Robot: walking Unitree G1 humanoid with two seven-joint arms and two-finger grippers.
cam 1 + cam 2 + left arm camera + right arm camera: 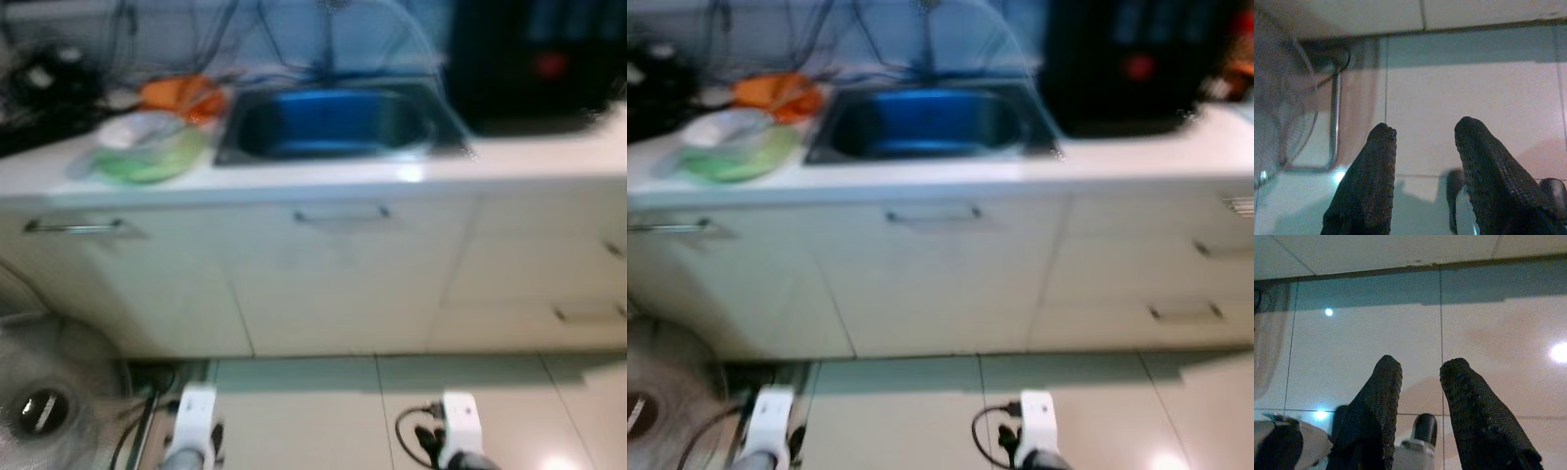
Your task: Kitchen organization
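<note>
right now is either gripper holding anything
No, the left gripper and right gripper hang open over the floor.

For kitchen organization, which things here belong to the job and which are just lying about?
Job:
- green and white bowls stacked on the counter
- orange item behind them
- steel sink
- both open grippers, left and right, hanging idle

Lying about:
- floor fan with wire grille
- black appliance on the counter

Head stereo pair faces counter (549,157), sink (333,122), blurred; wrist cameras point down, near floor (1361,342).
</note>
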